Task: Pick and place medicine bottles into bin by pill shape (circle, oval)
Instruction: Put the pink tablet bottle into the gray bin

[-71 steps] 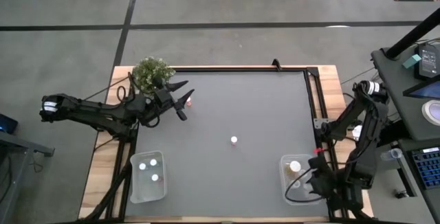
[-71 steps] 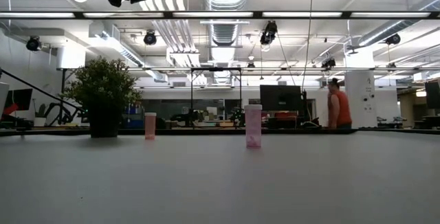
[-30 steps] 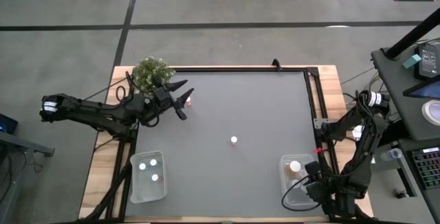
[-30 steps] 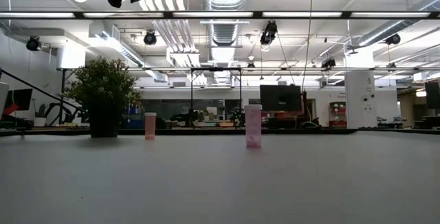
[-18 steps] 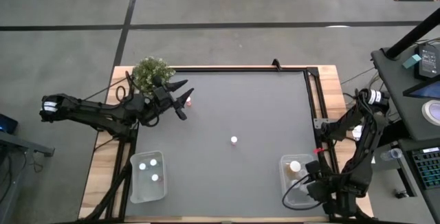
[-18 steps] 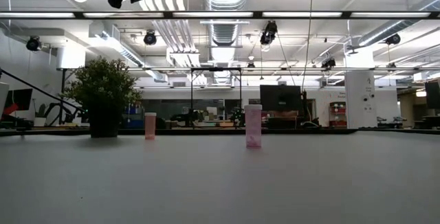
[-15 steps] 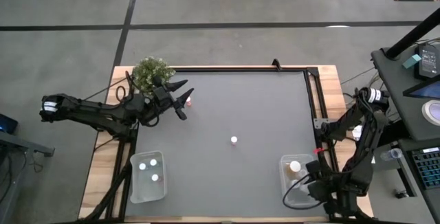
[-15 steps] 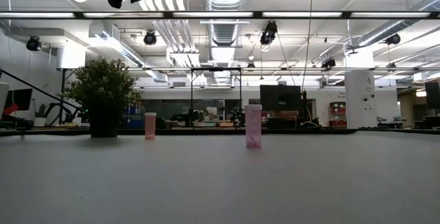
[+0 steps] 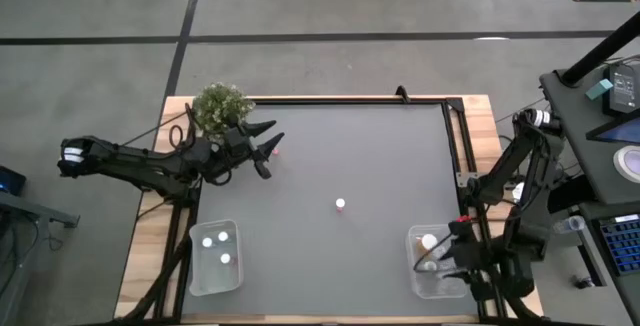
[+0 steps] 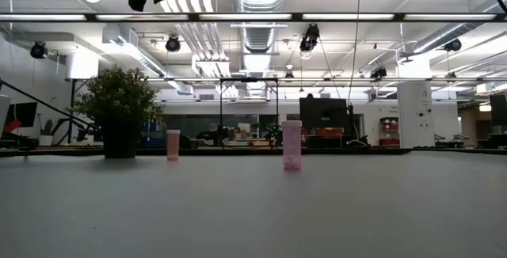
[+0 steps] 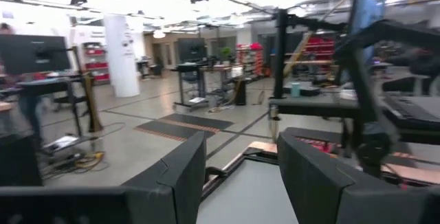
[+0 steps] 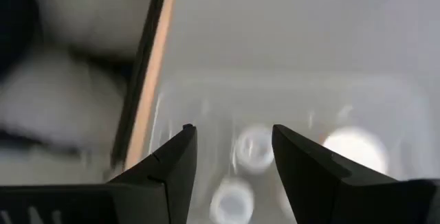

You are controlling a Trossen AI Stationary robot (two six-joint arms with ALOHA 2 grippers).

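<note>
A pink bottle with a white cap (image 9: 276,148) stands at the table's far left beside the potted plant (image 9: 220,108); it also shows in the low view (image 10: 173,145). A second pink bottle (image 9: 340,204) stands mid-table, seen in the low view too (image 10: 291,145). My left gripper (image 9: 266,148) is open and held high over the table next to the far-left bottle; its wrist view (image 11: 240,159) looks level into the room. My right gripper (image 9: 432,260) is open and empty over the right bin (image 9: 440,284), with white caps (image 12: 253,146) below it.
The clear left bin (image 9: 196,266) at the near left holds three white-capped bottles. The right bin holds a few bottles, one with a larger cap (image 9: 428,241). A dark frame rail (image 9: 460,156) runs along the table's right side. Open grey tabletop lies between the bins.
My right gripper has risen a little, and still hangs over the right bin's middle. The bottles have not moved.
</note>
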